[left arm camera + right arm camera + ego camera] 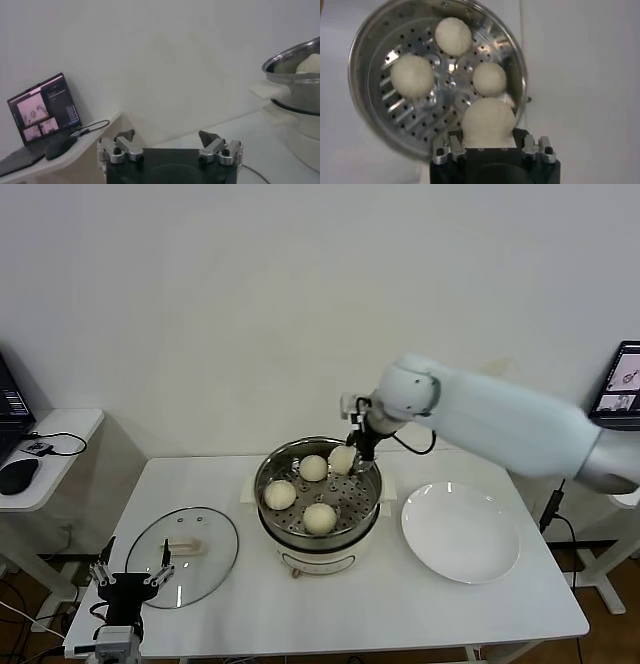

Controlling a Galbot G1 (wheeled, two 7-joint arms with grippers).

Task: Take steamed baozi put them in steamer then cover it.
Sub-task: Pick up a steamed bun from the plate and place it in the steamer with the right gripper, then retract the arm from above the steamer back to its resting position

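A: Steamed baozi, four small round cream-white buns, and from the head view three sit on the perforated tray: one at the back [313, 467], one on the left [280, 495], one in front [320, 517]. The fourth bun [343, 458] is at the back right of the pot, pinched in the right gripper [352, 456].

B: And the round shiny stainless-steel steamer [366, 512] stands mid-table on its white base. The round clear glass cover [215, 556] with its cream bar handle lies flat on the white table [400, 614], well left of the pot. A flat white round plate [461, 532] sits just right of the steamer.

A: The left gripper [132, 567] hovers high at the near left, by the cover's near edge.

B: Left wrist view now: the left gripper [168, 141] has its fingers spread wide with nothing between them. The steamer's rim [287, 55] shows off to one side, and an open laptop [44, 108] rests on a side desk.

A: Right wrist view: the right gripper [490, 146] is closed on the held bun [487, 120], just above the tray edge. The other three lie apart on the tray: [453, 36], [411, 75], [489, 79].
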